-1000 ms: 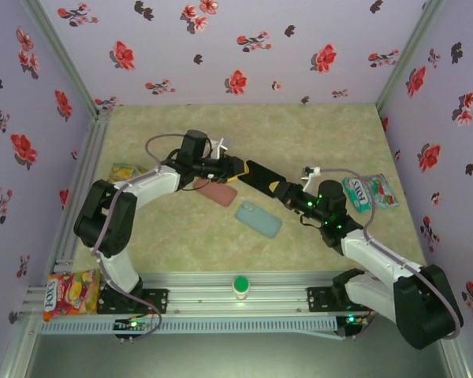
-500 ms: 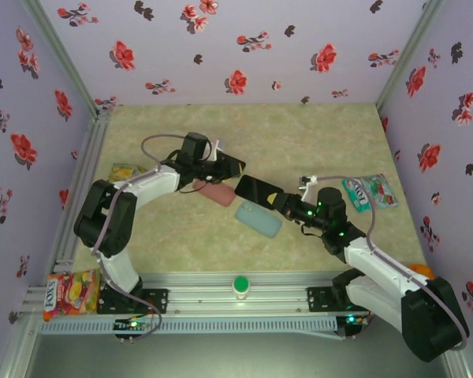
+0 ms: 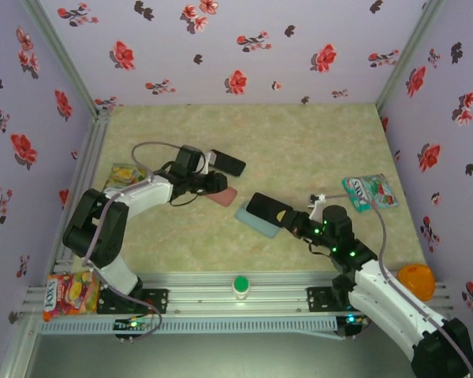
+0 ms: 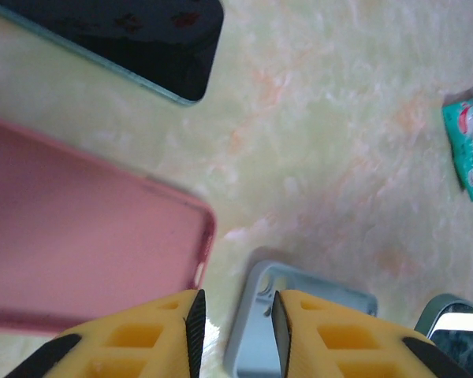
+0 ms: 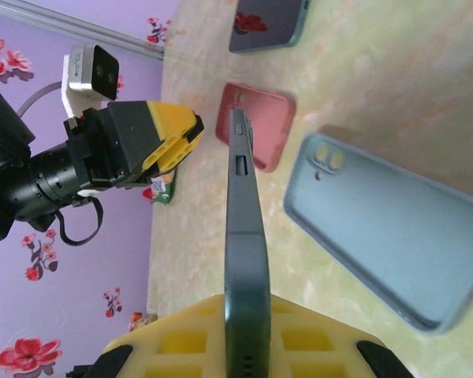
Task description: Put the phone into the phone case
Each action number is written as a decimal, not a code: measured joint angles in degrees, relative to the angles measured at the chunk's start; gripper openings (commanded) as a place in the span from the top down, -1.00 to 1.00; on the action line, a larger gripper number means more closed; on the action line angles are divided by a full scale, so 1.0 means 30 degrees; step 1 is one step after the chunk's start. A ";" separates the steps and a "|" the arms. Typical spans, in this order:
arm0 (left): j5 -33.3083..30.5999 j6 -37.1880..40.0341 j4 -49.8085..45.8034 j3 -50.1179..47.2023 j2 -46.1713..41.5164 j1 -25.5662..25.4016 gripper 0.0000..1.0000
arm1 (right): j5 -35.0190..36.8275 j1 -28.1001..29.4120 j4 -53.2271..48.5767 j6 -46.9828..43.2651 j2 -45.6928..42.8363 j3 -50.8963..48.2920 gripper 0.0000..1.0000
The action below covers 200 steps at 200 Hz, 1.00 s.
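Right, status. The right pincer was clamped on the phone, gripping one end with a pad on each flat face. From the right wrist the phone showed edge-on, side buttons visible, sticking out ahead of the fingers. From above, the phone was tilted, its far end overlapping the left part of the blue case. It was not seated in the case. I couldn't tell whether it touched the case. The blue case lay flat on the table, hollow side up, camera cutout toward the pink case.

The left pincer was only narrowly open, with a small gap between the pads and nothing in it. Through the gap I saw the end of the blue case. The pincer sat over the near edge of the pink case, contact unclear. From above, the left pincer was at the pink case, well apart from the right pincer.

A second phone lay dark face up just beyond the pink case, neither pincer on it. A teal packet sat near the right wall, and an orange ball by the near right rail.
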 measured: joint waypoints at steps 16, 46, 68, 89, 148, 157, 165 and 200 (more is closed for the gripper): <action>0.0015 0.0262 0.0029 -0.0503 -0.0015 0.0000 0.36 | 0.0321 0.0095 -0.0874 0.0153 -0.0590 -0.0095 1.00; 0.0189 0.0401 0.0678 -0.1224 -0.0022 -0.0102 0.36 | 0.0852 0.0335 -0.1880 0.0576 -0.0874 -0.0168 1.00; 0.0474 0.0393 0.1413 -0.1909 -0.0022 -0.0240 0.36 | 0.1253 0.0736 -0.2674 0.0743 -0.0831 -0.0168 1.00; 0.0692 0.0393 0.1974 -0.2419 -0.0022 -0.0423 0.36 | 0.1501 0.0838 -0.3024 0.1035 -0.0539 -0.0168 1.00; 0.0991 0.0393 0.2900 -0.2572 -0.0015 -0.1239 0.36 | 0.1778 0.0845 -0.2616 0.1537 0.1355 -0.0168 1.00; 0.1042 0.0401 0.2965 -0.2572 -0.0015 -0.1370 0.36 | 0.1778 0.0867 -0.2266 0.1588 0.1625 -0.0146 1.00; 0.1100 0.0393 0.3045 -0.2572 0.0007 -0.1472 0.36 | 0.1778 0.0903 -0.2055 0.1603 0.1843 -0.0146 1.00; 0.1107 0.0386 0.3548 -0.2572 0.0437 -0.1639 0.36 | 0.1770 0.0954 -0.1472 0.1763 0.2514 -0.0022 1.00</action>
